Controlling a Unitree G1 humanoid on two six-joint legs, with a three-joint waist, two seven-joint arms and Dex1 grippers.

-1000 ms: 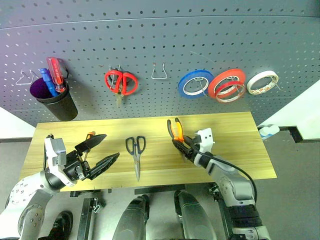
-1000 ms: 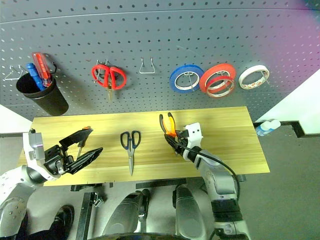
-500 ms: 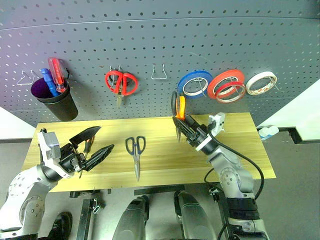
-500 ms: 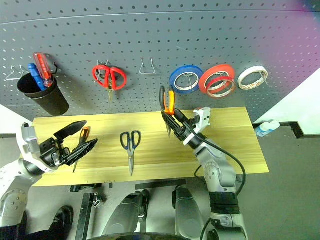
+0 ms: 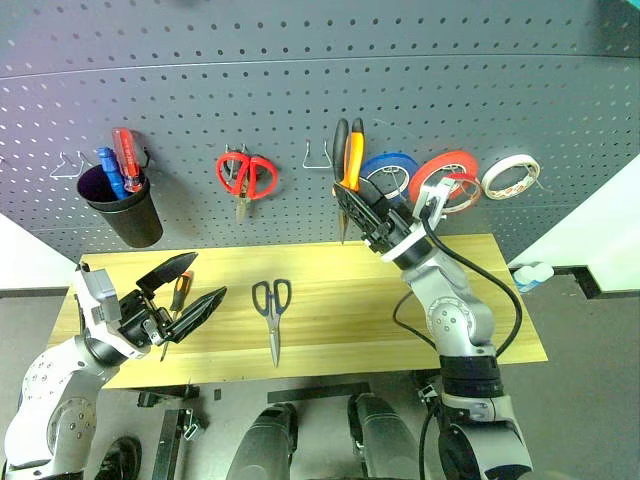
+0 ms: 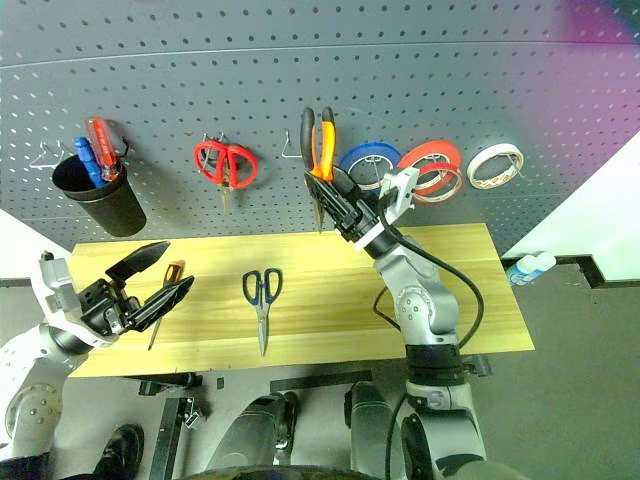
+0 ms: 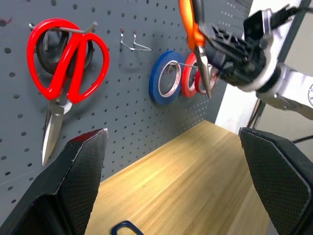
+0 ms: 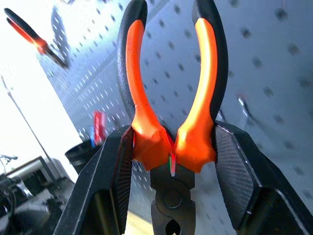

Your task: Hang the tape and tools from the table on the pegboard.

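Observation:
My right gripper (image 5: 362,212) is shut on the orange-handled pliers (image 5: 348,158) and holds them upright, handles up, in front of the dark grey pegboard (image 5: 200,90), beside an empty wire hook (image 5: 318,152). In the right wrist view both fingers (image 8: 113,181) clamp the pliers (image 8: 168,112) just above the joint. The dark-handled scissors (image 5: 272,303) lie in the middle of the wooden table (image 5: 480,300). An orange-and-black screwdriver (image 5: 178,296) rests at the left, under my open left gripper (image 5: 208,275). The thin reddish-orange tape (image 5: 468,188) hangs on the pegboard against a thicker red roll.
On the pegboard are a black cup (image 5: 128,212) holding red and blue screwdrivers, red-handled scissors (image 5: 246,176), a blue roll (image 5: 388,166) and a white roll (image 5: 510,175). Another bare hook (image 5: 66,164) sits at the far left. A small bottle (image 5: 530,270) stands beyond the table's right end.
My right gripper has lifted the pliers off the table and up in front of the pegboard near the empty hook. The left gripper has stayed open above the screwdriver.

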